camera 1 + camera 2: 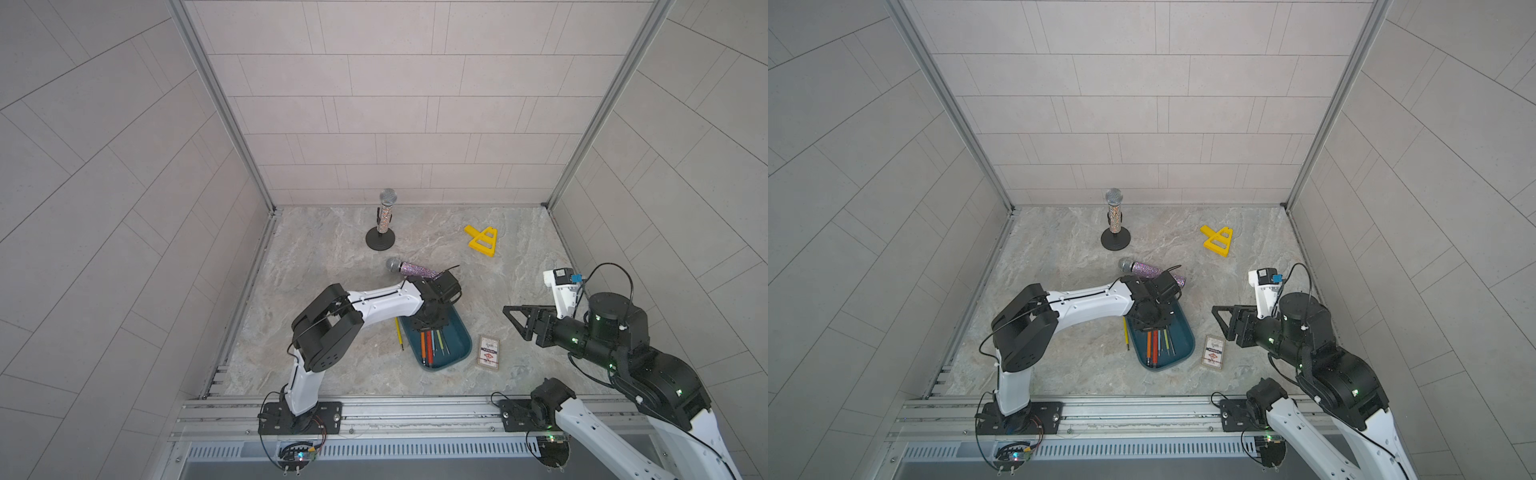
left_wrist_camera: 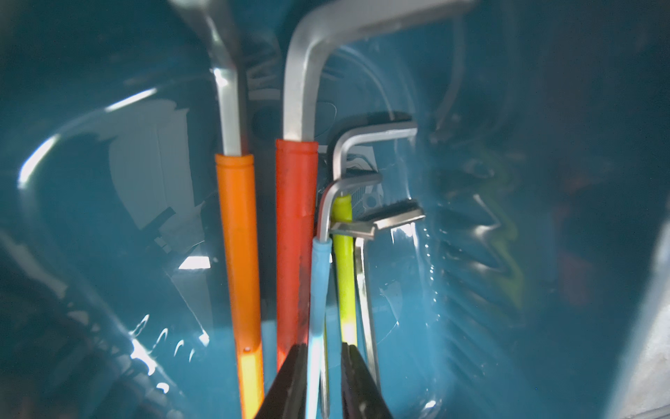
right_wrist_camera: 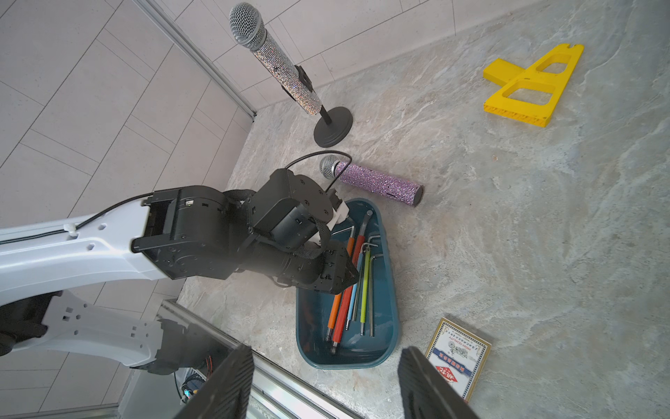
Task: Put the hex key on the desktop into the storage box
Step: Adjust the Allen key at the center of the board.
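In both top views the left gripper (image 1: 430, 326) is seen pointing down into the storage box (image 1: 459, 347), which lies on the desk (image 1: 374, 374) between the two arms; its jaws are hidden there beneath the wrist. Several hex keys (image 1: 429, 348) with coloured sleeves are laid side by side in the box, and a thin yellow tool (image 1: 400, 332) is found on the desk just beside the box's long side nearer the left arm. The right gripper (image 1: 510, 312) is held above the desk, well apart from the box. In the left wrist view the blue-sleeved hex key (image 2: 321, 283) is seen inside the box between the fingertips (image 2: 286, 384), which stand slightly apart, a gap being shown on one side of the key. An orange-sleeved key (image 2: 239, 235), a red-sleeved key (image 2: 295, 217) and a yellow-green key (image 2: 344, 272) are lined up next to it. In the right wrist view the right jaws are shown wide apart and empty, and the box is seen near a card box (image 3: 458, 359) and a lying microphone (image 3: 380, 181).
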`<state>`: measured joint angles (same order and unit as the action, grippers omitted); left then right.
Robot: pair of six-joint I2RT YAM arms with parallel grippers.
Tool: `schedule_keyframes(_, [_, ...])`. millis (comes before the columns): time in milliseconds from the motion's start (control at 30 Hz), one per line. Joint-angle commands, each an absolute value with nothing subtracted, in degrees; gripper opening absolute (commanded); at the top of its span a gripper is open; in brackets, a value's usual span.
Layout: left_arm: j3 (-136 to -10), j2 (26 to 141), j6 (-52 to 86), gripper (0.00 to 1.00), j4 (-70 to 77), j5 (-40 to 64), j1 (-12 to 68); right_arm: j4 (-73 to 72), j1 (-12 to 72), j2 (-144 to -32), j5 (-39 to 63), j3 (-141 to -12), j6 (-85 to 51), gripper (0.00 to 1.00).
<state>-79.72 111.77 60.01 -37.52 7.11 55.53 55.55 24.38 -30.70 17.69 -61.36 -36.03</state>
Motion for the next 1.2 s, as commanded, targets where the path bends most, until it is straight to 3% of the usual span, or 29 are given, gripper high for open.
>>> schedule_keyframes(0, [-81.9, 106.9, 59.7, 0.25, -40.3, 4.1, 55.9, 55.4, 24.6, -30.5, 17.3, -60.9, -35.5, 0.69])
schedule_keyframes(167, [-82.8, 99.0, 58.5, 0.25, -42.8, -2.0, 55.6, 55.3, 24.7, -30.5, 17.3, -60.7, -35.6, 0.69])
schedule_keyframes(400, [-71.4, 85.8, 60.4, 0.26, -42.2, -5.3, 49.9, 55.4, 24.6, -30.3, 17.3, -60.7, -35.6, 0.69])
schedule_keyframes(533, [-63.7, 80.1, 61.4, 0.41, -40.8, -5.3, 46.9, 55.2, 24.7, -30.4, 17.4, -60.4, -35.7, 0.68])
schedule_keyframes(667, [-57.2, 76.6, 62.8, 0.43, -38.5, -3.9, 45.4, 55.1, 24.7, -30.5, 17.4, -60.5, -35.7, 0.69])
schedule_keyframes(900, [-48.8, 78.4, 66.0, 0.36, -29.9, 1.1, 44.8, 54.8, 24.7, -30.9, 17.7, -60.4, -35.8, 0.68])
schedule_keyframes(1167, [-48.4, 85.3, 66.7, 0.36, -25.7, 7.4, 44.8, 54.8, 24.6, -30.8, 17.7, -60.2, -35.9, 0.68])
